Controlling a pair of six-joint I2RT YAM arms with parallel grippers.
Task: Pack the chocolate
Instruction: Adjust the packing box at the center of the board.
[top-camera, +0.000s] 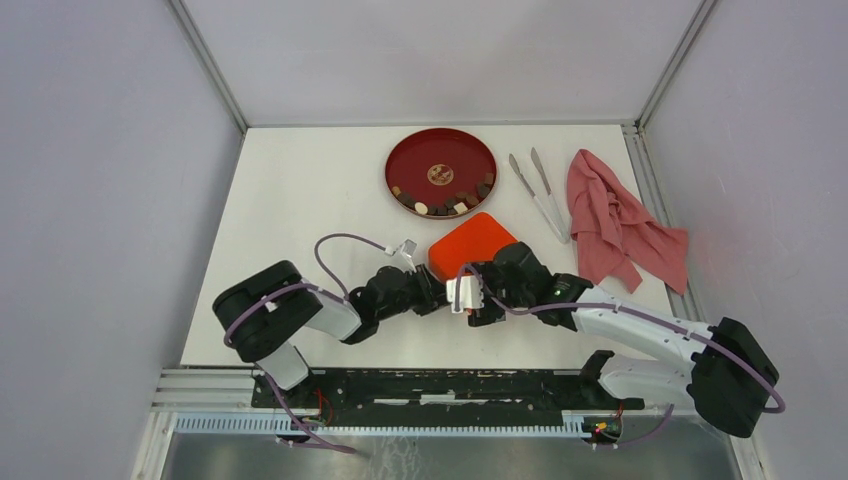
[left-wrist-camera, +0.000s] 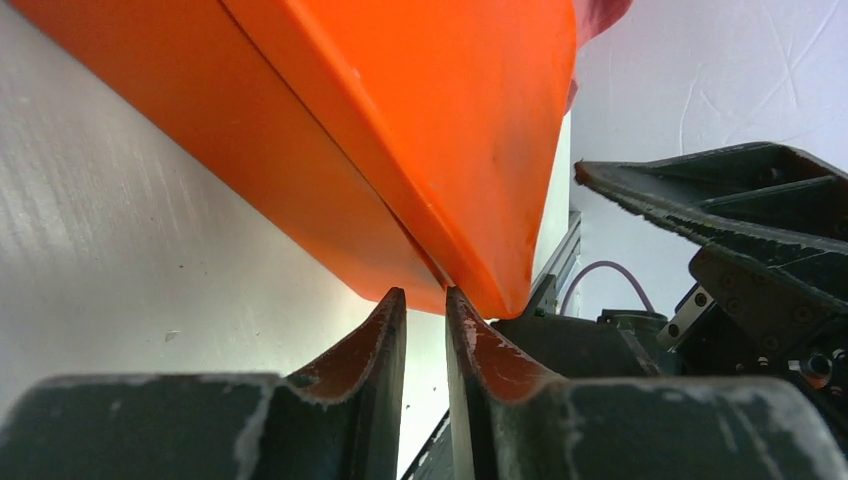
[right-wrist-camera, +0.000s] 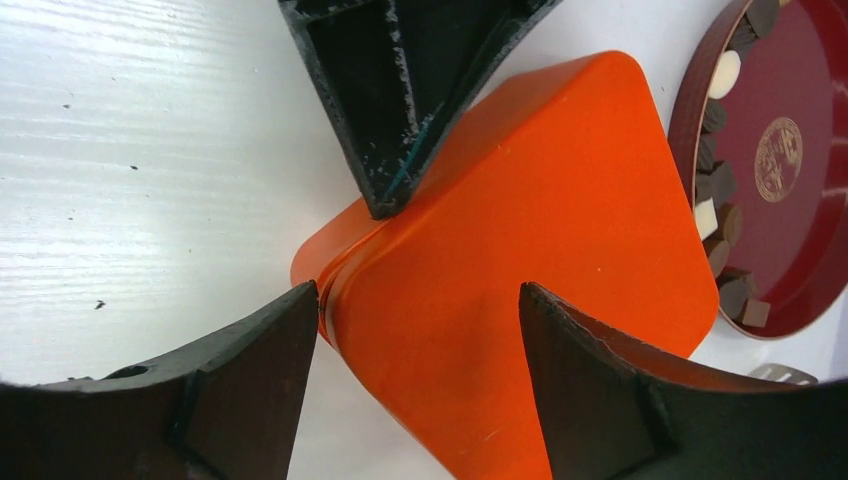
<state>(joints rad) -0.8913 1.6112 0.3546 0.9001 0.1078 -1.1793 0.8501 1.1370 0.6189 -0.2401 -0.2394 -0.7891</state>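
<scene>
The left end effector (left-wrist-camera: 422, 295), jaws nearly together at the corner seam of the orange rounded-square box (top-camera: 470, 245) (clamped or not, I cannot tell), would best hold the box down while the right end effector (right-wrist-camera: 418, 295), jaws wide apart astride that corner, lifts only the lid (right-wrist-camera: 540, 230). Beyond it, small brown and cream chocolate pieces (top-camera: 445, 205) sit on a round red plate (top-camera: 415, 160); white tabletop (top-camera: 300, 200), grey walls (top-camera: 100, 150).

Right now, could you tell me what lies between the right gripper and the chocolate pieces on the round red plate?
The closed orange square box sits between right gripper and chocolate, clearest in the right wrist view.
</scene>
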